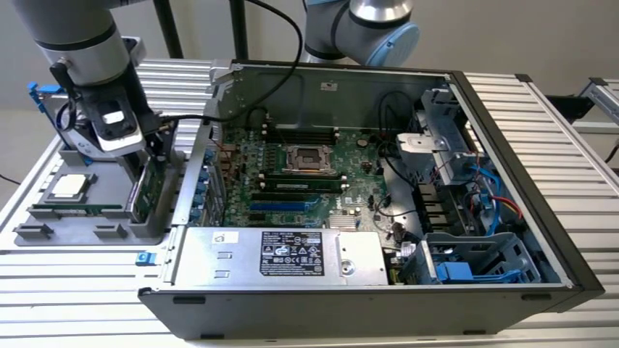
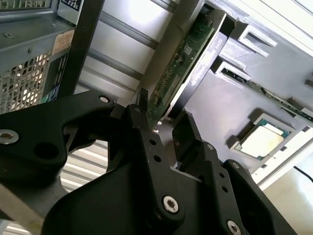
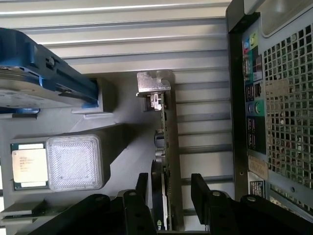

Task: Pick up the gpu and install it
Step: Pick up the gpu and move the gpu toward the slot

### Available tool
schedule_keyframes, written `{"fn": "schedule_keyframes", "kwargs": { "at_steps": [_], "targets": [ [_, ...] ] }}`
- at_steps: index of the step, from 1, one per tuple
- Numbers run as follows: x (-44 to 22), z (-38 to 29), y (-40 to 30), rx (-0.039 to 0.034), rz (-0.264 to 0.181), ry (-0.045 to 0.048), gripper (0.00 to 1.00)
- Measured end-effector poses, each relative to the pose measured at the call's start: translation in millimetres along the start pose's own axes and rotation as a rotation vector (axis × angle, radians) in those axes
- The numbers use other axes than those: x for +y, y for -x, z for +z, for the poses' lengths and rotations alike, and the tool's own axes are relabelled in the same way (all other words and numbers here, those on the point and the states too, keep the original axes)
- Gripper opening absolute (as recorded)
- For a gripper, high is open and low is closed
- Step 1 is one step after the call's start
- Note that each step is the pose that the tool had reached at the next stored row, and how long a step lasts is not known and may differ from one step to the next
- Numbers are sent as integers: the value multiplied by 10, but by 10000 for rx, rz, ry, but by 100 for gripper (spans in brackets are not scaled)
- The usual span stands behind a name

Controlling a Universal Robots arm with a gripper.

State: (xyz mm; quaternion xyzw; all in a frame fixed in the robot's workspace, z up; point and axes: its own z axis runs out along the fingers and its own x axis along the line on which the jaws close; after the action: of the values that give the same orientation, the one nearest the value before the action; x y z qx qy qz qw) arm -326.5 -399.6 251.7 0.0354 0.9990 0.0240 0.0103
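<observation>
The gripper (image 3: 170, 179) stood wide around the upright gpu (image 3: 168, 122) (not yet pinching it); closing off-centre could, I feared, tilt it in the grey holder (image 3: 122, 100).

The hand (image 3: 169, 185) is matt black, the gpu (image 3: 170, 137) bracket (image 3: 154, 82) shiny metal, the table (image 3: 122, 44) ribbed metal.

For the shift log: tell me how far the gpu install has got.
Done: nothing installed. In hand: the gripper straddles the gpu, fingers open, card standing in the gray holder. Left: grasp, lift, seating in the motherboard.
</observation>
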Motion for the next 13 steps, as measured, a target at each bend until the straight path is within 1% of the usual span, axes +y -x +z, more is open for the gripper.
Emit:
{"fn": "schedule_keyframes", "kwargs": {
  "at_steps": [13],
  "targets": [
    [-7,101,-28,1,1,0,100]
  ]
}}
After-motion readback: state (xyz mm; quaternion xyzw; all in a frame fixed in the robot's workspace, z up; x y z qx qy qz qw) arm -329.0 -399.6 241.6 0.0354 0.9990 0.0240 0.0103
